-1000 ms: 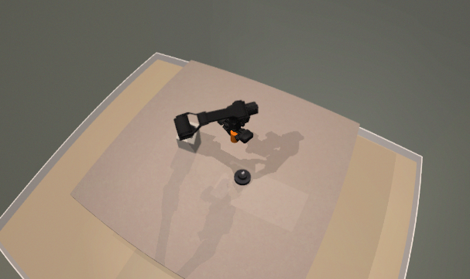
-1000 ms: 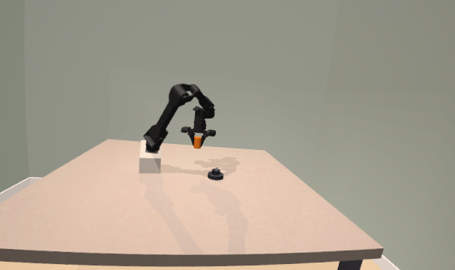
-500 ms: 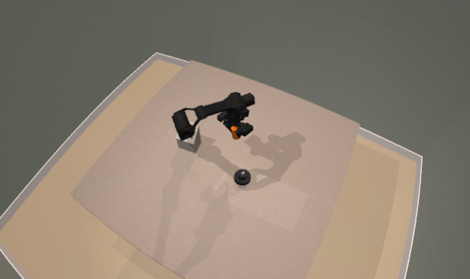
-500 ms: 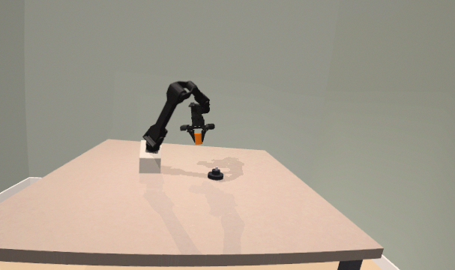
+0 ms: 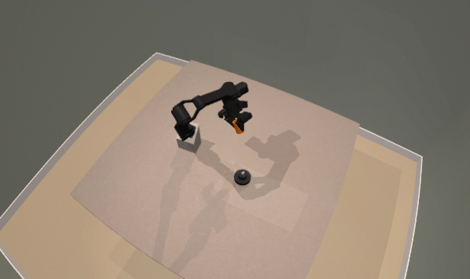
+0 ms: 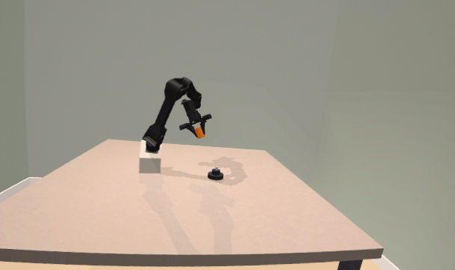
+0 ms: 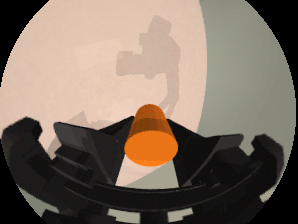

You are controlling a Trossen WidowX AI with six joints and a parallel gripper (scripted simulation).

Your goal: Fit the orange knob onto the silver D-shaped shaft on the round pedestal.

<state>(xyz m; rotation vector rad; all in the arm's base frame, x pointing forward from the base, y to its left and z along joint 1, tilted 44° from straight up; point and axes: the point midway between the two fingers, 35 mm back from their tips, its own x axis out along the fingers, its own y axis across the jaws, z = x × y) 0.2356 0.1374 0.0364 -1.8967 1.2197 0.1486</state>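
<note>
We have the knob (image 6: 199, 132) clamped between our fingers, lifted well clear of the table (image 6: 287, 210) and tilted, its free end angled down and away from the wrist. So we judge the pick is done and the carry is the step in hand.

The pedestal (image 6: 215, 175) with its shaft (image 6: 215, 169) sits far below the gripper (image 6: 197, 129) and off to one side of it, well apart from the knob. Next, we think, we need to bring the knob over the shaft, stand it upright so the hole faces down, and turn it until the flats agree before pressing. We cannot tell the hole's flat from any view here, nor the shaft's flat, which is too small to read.

The knob is a short orange piece, tapered; in the wrist view its near end looks round and broad, its far end narrower. It fills the gap between our fingers and pokes out past the tips.
</note>
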